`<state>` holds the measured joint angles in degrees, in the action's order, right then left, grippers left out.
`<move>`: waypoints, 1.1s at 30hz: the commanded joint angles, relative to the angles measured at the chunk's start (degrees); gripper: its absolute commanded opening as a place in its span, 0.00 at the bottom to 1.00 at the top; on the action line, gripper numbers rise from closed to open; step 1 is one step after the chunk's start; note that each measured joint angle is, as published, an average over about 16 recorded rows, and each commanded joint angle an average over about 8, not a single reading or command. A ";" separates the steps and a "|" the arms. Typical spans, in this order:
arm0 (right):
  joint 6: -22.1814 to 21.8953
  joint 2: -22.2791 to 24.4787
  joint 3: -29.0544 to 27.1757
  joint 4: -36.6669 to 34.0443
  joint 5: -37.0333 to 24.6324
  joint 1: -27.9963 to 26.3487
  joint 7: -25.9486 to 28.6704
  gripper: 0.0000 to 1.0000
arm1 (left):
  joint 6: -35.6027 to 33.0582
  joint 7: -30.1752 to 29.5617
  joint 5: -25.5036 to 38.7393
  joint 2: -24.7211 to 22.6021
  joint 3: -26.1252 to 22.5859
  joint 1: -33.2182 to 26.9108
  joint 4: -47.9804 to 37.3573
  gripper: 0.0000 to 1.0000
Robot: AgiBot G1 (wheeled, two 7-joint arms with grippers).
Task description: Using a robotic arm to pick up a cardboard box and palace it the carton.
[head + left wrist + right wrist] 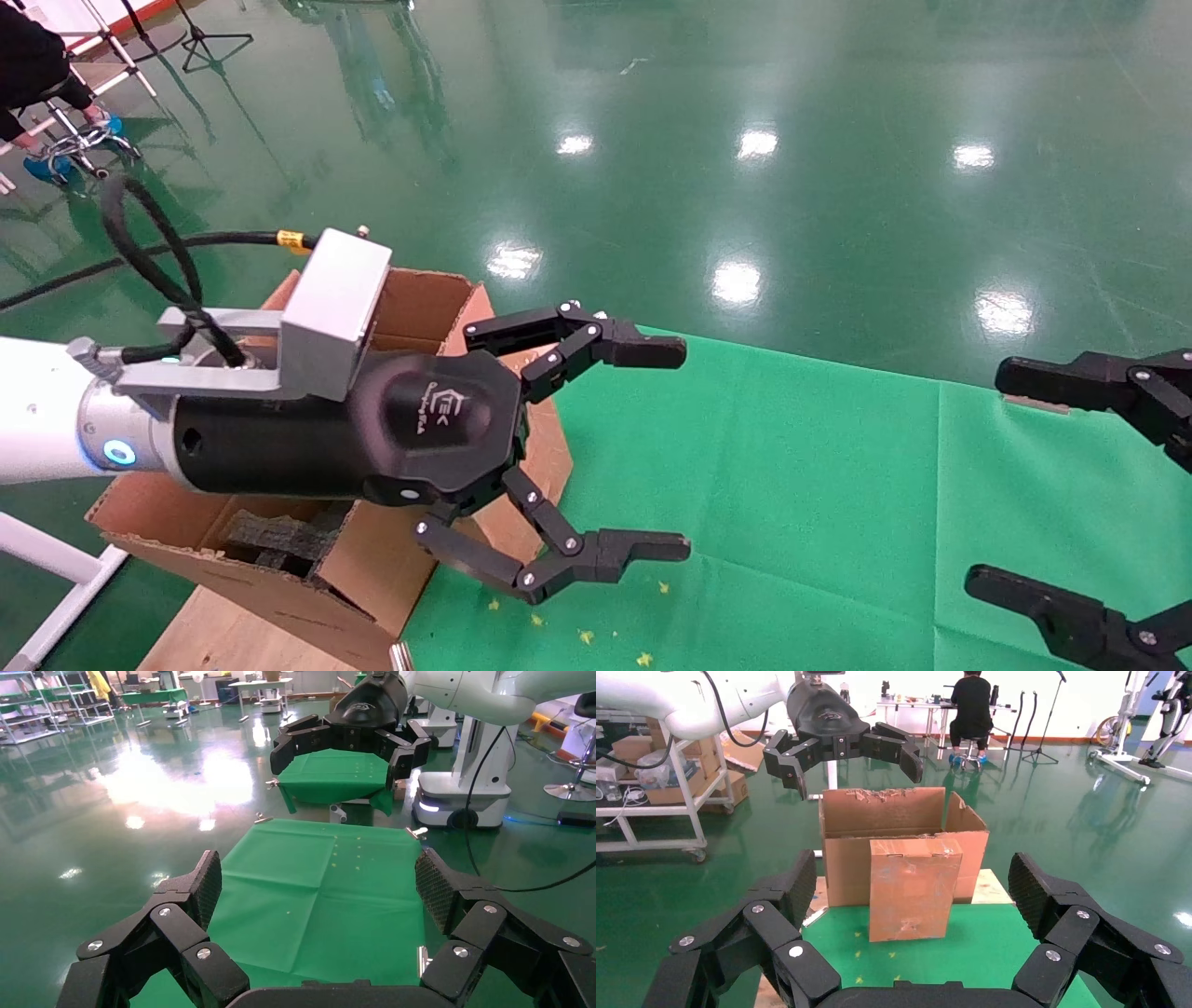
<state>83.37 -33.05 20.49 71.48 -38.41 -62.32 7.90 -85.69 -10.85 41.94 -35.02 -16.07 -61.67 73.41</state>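
Note:
The small taped cardboard box (914, 887) stands upright on the green cloth, right in front of the carton (842, 867). In the head view the box (551, 443) is mostly hidden behind my left gripper (685, 449). That gripper is open and empty, and hovers above the cloth beside the carton (233, 559). It also shows in its own view (318, 881) and far off in the right wrist view (850, 766). My right gripper (995, 477) is open and empty at the table's right side, facing the box (912, 881).
The green cloth (792, 485) covers the table. Black foam (275, 536) lies inside the carton. Shiny green floor surrounds the table. A shelf trolley (659, 776) and a seated person (968, 702) are far behind the carton.

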 commanded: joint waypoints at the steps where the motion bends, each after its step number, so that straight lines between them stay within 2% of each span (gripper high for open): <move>1: 0.00 0.00 0.00 0.00 0.00 0.00 0.00 1.00 | 0.00 0.00 0.00 0.00 0.00 0.00 0.00 1.00; 9: 0.00 0.00 0.00 0.00 0.00 0.00 0.00 1.00 | 0.00 0.00 0.00 0.00 0.00 0.00 0.00 1.00; 10: 0.00 0.00 0.00 0.00 0.00 0.00 0.00 0.96 | 0.00 0.00 0.00 0.00 0.00 0.00 0.00 1.00; 17: 0.00 0.00 0.00 0.00 0.00 0.00 0.00 0.09 | 0.01 0.01 -0.01 0.00 0.01 0.01 0.01 1.00; 18: 0.00 0.00 0.00 0.00 0.00 0.00 0.00 0.00 | 0.02 0.00 -0.01 0.02 0.01 0.01 0.00 1.00; 26: 0.00 0.00 0.00 0.00 0.00 0.00 0.00 0.00 | 1.22 -2.14 2.44 2.21 -0.38 -0.99 0.32 1.00; 33: 0.00 0.00 0.00 0.00 0.00 0.00 0.00 0.00 | 3.88 -12.62 12.35 7.51 -3.55 -5.91 2.86 1.00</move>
<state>83.37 -33.05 20.50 71.48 -38.41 -62.33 7.90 -82.16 -23.72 54.71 -27.98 -19.75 -67.92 75.94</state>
